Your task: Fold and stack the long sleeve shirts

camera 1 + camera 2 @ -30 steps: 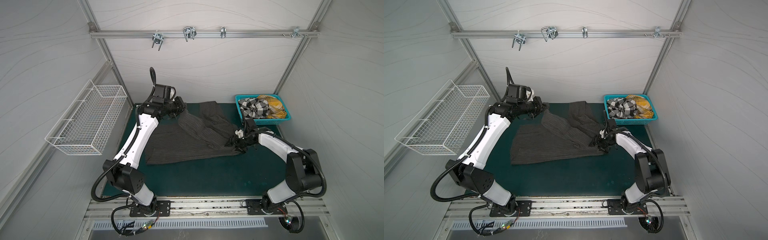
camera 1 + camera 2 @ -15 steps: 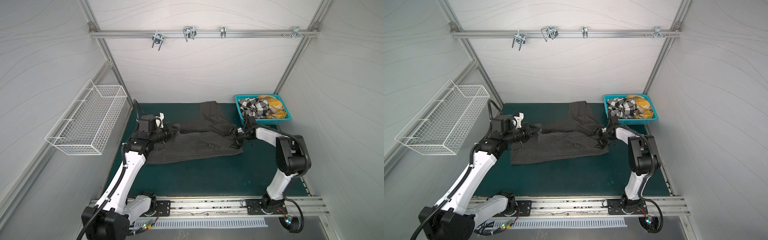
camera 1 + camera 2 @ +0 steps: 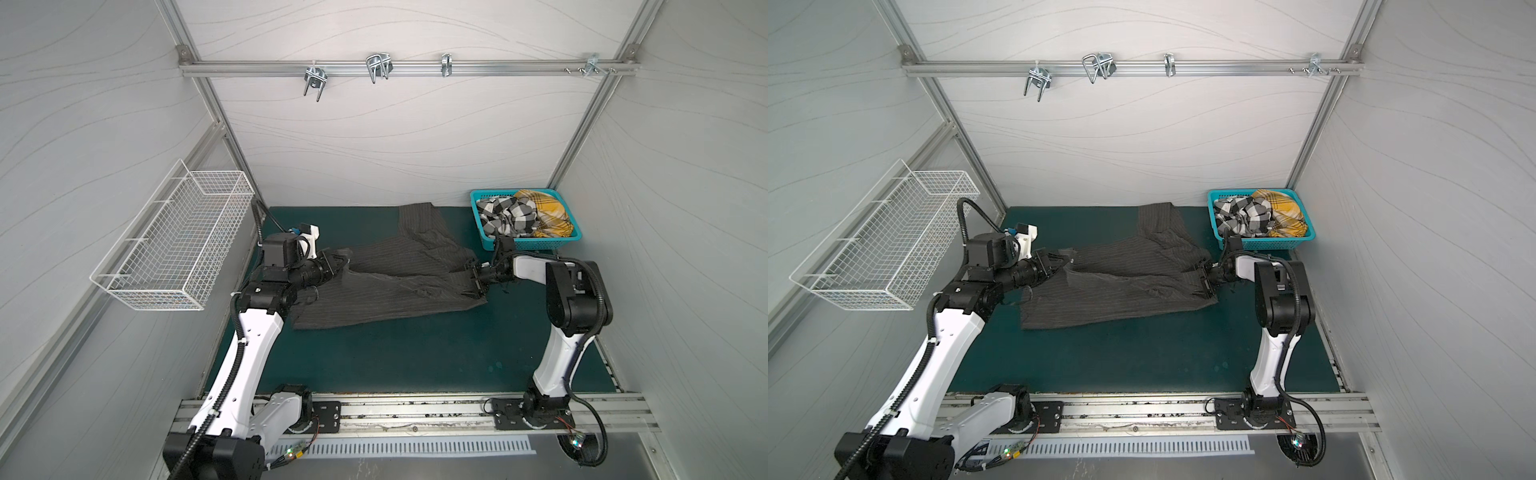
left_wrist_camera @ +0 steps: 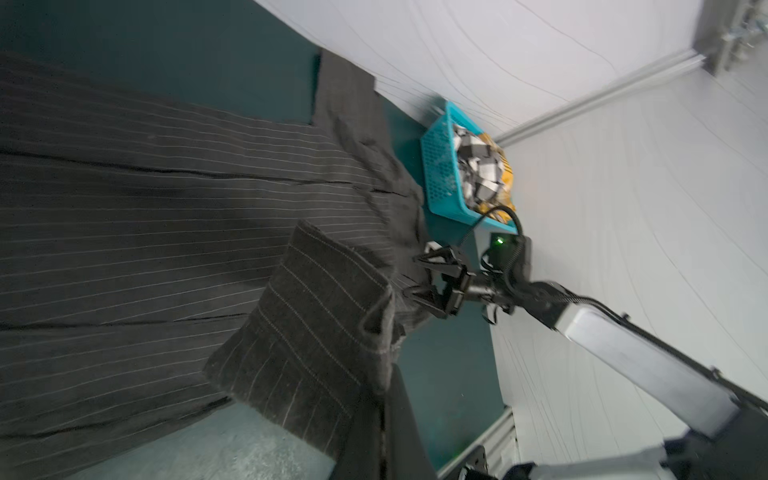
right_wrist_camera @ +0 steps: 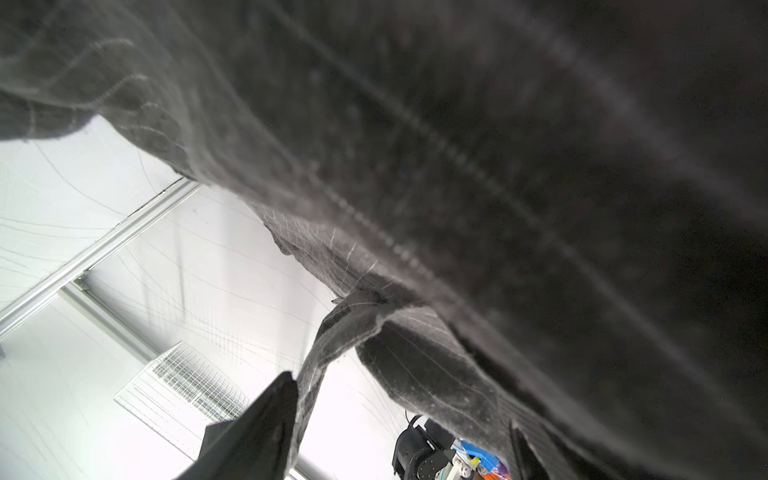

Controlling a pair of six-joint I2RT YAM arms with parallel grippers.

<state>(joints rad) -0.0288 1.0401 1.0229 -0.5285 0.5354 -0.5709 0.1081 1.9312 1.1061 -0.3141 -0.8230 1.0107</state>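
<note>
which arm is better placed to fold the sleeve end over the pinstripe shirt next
Left. The left claw is shut on the sleeve end of the pinstripe shirt, raised off the cloth, so it can likely carry it across. The right claw stands open at the shirt's opposite edge.

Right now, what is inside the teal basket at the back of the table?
Two crumpled shirts fill the teal basket: a black-and-white check shirt beside a mustard-yellow plaid shirt. Anything beneath them, and the basket floor, is covered.
</note>
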